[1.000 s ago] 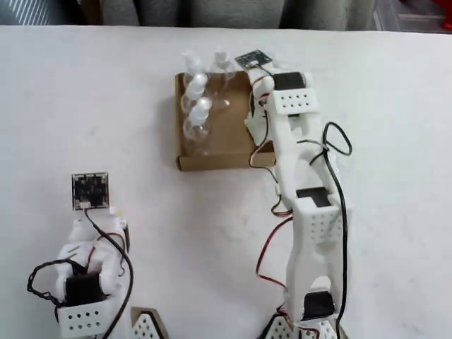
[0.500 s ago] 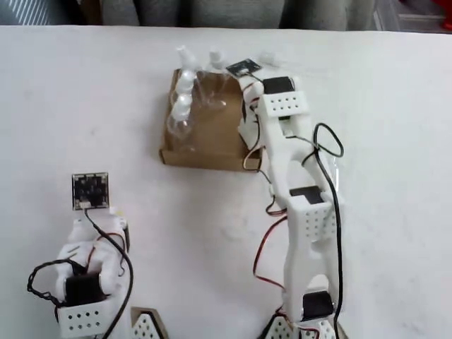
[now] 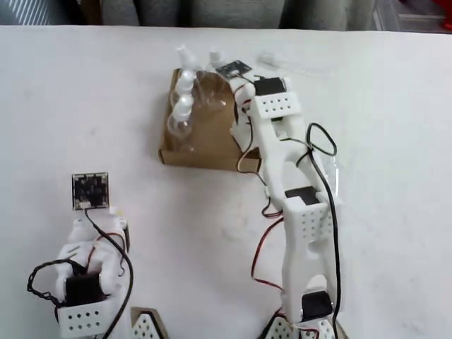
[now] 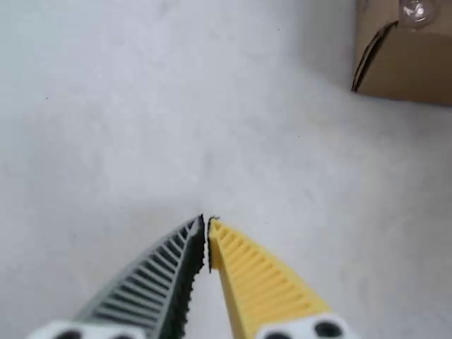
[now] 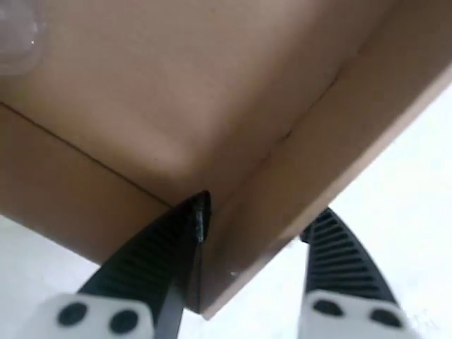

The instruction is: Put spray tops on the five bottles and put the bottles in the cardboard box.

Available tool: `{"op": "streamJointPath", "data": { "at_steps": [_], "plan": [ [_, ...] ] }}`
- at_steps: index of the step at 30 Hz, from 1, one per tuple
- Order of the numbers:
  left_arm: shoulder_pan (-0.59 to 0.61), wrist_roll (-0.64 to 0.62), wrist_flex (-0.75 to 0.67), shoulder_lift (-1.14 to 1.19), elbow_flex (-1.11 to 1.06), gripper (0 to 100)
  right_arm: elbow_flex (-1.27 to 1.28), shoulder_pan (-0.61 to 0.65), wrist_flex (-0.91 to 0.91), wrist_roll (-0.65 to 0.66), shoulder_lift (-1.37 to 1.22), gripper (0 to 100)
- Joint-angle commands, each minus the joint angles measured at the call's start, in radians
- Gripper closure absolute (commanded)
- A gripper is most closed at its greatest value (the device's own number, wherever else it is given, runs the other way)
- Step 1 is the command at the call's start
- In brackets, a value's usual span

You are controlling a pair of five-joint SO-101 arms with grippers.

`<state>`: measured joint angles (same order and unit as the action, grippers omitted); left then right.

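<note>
The box sat mid-table with clear bottles standing along its far-left side. The right claw straddled a box corner, jaws apart. The left claw hung over bare table near the front, jaws together.

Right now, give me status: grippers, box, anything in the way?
Left gripper shut, over table. Right gripper open, astride box corner. Bottles in box. Nothing seen blocking.
</note>
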<state>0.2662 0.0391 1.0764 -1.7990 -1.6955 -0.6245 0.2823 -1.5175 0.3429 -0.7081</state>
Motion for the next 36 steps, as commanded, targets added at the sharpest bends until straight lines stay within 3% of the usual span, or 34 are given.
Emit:
{"op": "streamJointPath", "data": {
  "at_steps": [1, 15, 19, 23, 26, 36],
  "plan": [
    [0.007, -0.002, 0.003, 0.001, 0.002, 98, -0.018, -0.005, -0.002, 0.002, 0.038, 76.8],
    [0.007, 0.002, 0.008, 0.001, 0.002, 98, -0.011, -0.140, -0.088, 0.003, 0.232, 76.5],
    [0.007, 0.003, 0.008, 0.001, 0.002, 98, -0.015, -0.189, -0.193, 0.005, 0.263, 77.2],
    [0.007, 0.003, 0.008, 0.001, 0.002, 98, -0.006, -0.236, -0.193, 0.006, 0.309, 88.9],
    [0.007, 0.003, 0.008, 0.001, 0.002, 98, -0.008, -0.286, -0.097, 0.107, 0.343, 97.1],
    [0.061, -0.002, 0.006, -0.001, 0.002, 98, -0.006, -0.441, 0.507, 0.304, 0.165, 97.3]
  ]
}}
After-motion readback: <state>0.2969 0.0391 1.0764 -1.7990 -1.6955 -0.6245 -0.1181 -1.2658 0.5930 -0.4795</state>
